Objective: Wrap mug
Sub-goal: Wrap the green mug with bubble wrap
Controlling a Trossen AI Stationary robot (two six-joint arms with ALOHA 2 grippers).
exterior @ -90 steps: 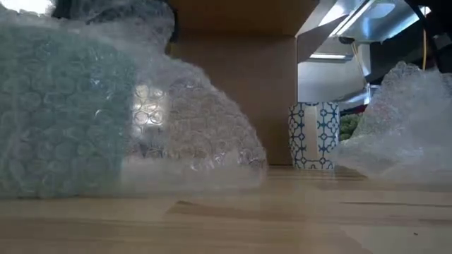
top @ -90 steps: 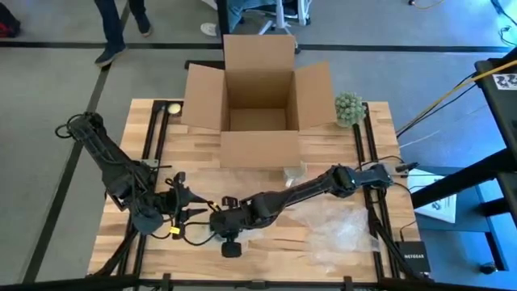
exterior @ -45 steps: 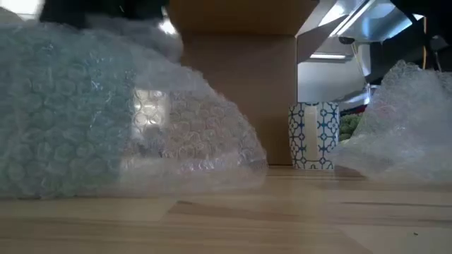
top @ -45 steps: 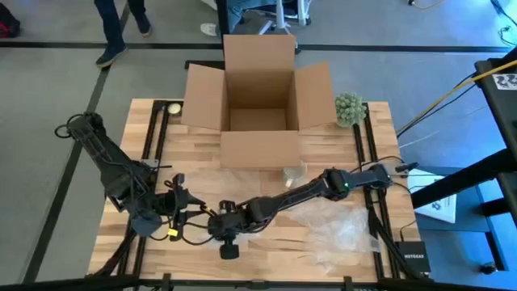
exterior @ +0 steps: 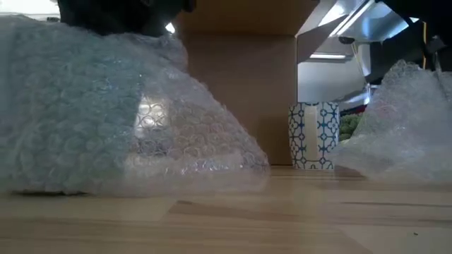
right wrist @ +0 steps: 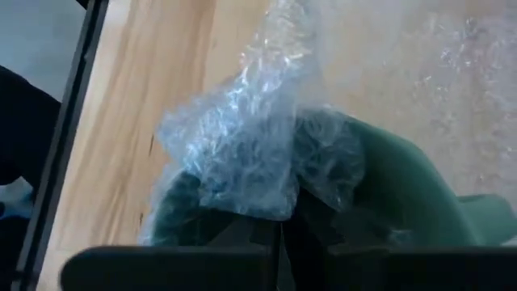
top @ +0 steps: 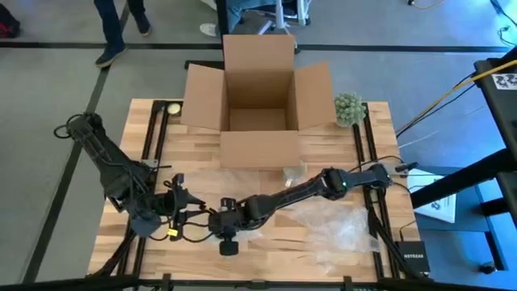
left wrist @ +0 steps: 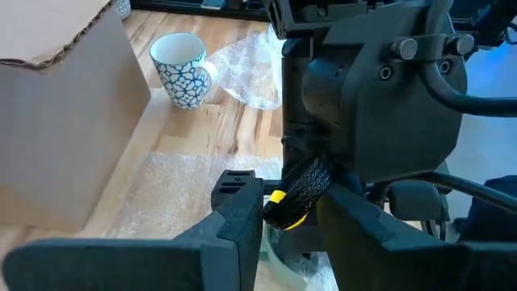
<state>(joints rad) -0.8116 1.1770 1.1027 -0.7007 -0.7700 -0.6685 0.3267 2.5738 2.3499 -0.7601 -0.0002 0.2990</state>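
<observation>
The wrapping step looks underway: the right gripper [top: 216,229] is clamped on a fold of bubble wrap [right wrist: 242,153] draped over a green mug [right wrist: 388,194] at the table's front, left of centre. The left gripper [top: 179,212] sits just beside it, fingers parted and empty. Next, the wrap likely needs pulling fully around the mug. A patterned mug [left wrist: 182,69], cardboard box [top: 257,101] and loose bubble wrap [top: 343,230] lie clear of it.

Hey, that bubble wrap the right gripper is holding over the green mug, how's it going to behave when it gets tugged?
The bubble wrap looks thin and crumpled, so probably floppy and light. It drapes loosely over the green mug, so a tug from the right gripper may slide it off.
</observation>
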